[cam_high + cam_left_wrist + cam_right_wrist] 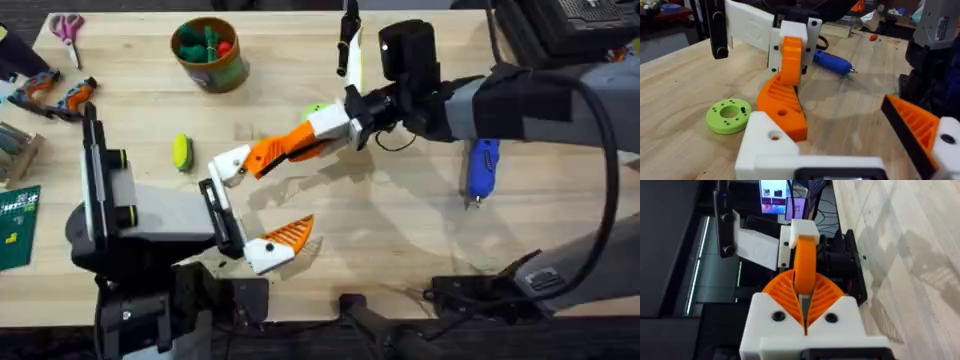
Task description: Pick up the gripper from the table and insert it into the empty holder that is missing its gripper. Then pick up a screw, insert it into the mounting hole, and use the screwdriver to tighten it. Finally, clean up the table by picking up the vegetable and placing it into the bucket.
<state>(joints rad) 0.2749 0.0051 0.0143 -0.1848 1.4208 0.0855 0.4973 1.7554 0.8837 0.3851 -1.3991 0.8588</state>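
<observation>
Screwdriver [482, 170]: 1 | bucket [210, 54]: 1 | vegetable [181, 152]: 1 | right gripper [262, 157] reaching left, orange fingers closed, empty | left gripper [240, 205] fingers spread.

Pink-handled scissors [67, 28] are seen at the table's [420, 230] far left corner. A lime-green disc [728, 115] with 1 centre hole is laid flat on the wood. A green cutting mat [17, 226] is placed at the left edge.

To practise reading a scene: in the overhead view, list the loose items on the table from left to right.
Pink-handled scissors → yellow-green vegetable → bucket → lime-green disc → blue screwdriver.
</observation>
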